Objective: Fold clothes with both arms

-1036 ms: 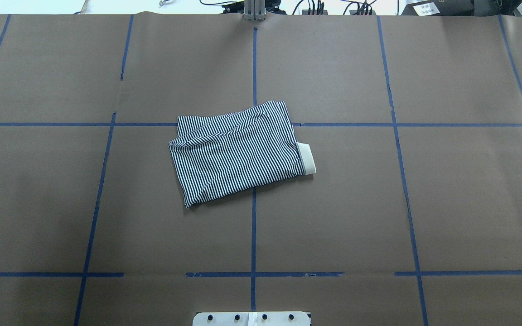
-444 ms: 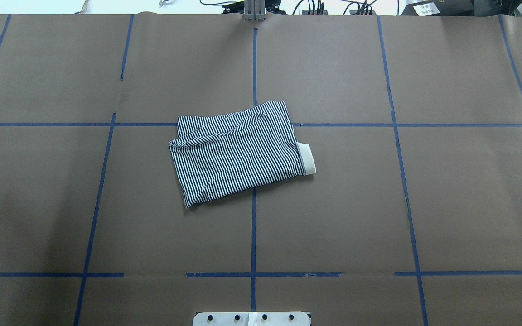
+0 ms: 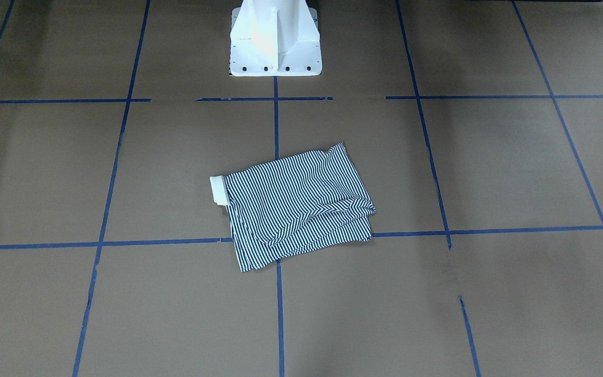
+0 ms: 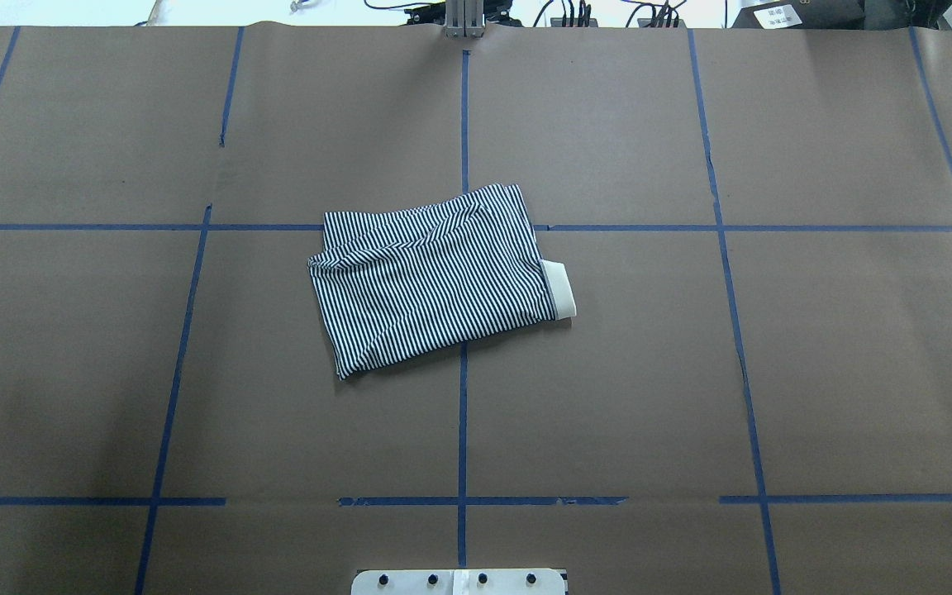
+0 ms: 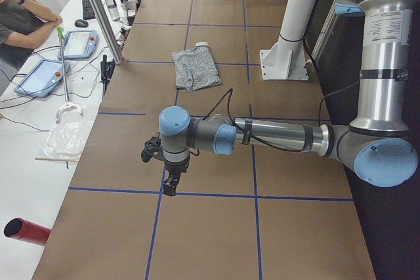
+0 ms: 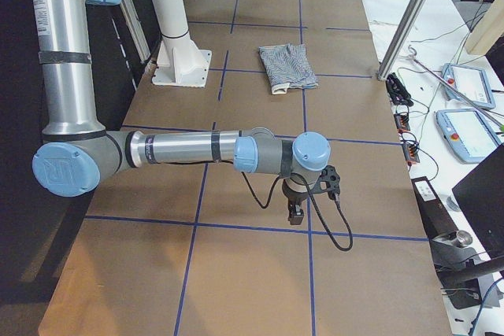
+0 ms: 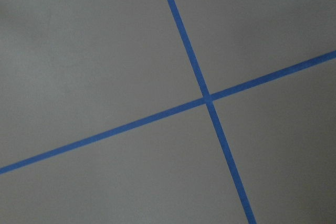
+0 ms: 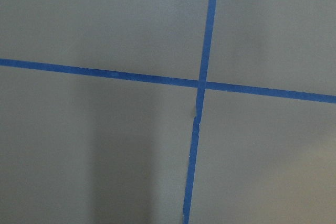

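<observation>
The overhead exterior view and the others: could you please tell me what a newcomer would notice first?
The striped polo shirt lies folded in a compact bundle near the middle of the table, its cream collar poking out on the robot's right. The left arm and right arm stretch low over opposite table ends, far from it, left pincer and right pincer pointing down.

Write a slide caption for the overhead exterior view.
Folded striped polo shirt, cream band at its right edge, lying on the brown-papered table across the blue tape grid.
</observation>
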Action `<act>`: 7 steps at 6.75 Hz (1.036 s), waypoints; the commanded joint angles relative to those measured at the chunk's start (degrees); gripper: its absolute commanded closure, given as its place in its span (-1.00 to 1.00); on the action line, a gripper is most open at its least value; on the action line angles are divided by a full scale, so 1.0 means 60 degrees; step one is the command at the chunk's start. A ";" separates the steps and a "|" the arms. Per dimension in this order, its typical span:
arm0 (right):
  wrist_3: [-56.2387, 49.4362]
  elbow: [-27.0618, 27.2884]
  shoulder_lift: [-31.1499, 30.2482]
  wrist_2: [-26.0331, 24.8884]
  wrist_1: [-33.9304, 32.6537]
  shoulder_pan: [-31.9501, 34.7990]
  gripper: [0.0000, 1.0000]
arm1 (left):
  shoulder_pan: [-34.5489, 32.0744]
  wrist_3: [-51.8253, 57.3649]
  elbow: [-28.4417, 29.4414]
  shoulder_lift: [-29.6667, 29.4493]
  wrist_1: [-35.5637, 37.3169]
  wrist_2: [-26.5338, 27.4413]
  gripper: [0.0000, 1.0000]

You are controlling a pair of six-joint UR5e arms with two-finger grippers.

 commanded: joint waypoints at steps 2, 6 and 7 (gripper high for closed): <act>0.0343 0.0030 -0.0369 0.0192 0.0499 -0.0001 -1.00 | -0.0045 0.0017 0.0022 0.0007 0.0139 -0.0491 -1.00; 0.0343 0.0016 -0.0385 0.0177 0.0514 -0.0001 -1.00 | -0.0059 -0.0274 0.0036 0.0094 0.0139 -0.0491 -1.00; 0.0343 0.0016 -0.0385 0.0177 0.0514 -0.0001 -1.00 | -0.0103 -0.0551 0.0022 0.0182 0.0139 -0.0506 -1.00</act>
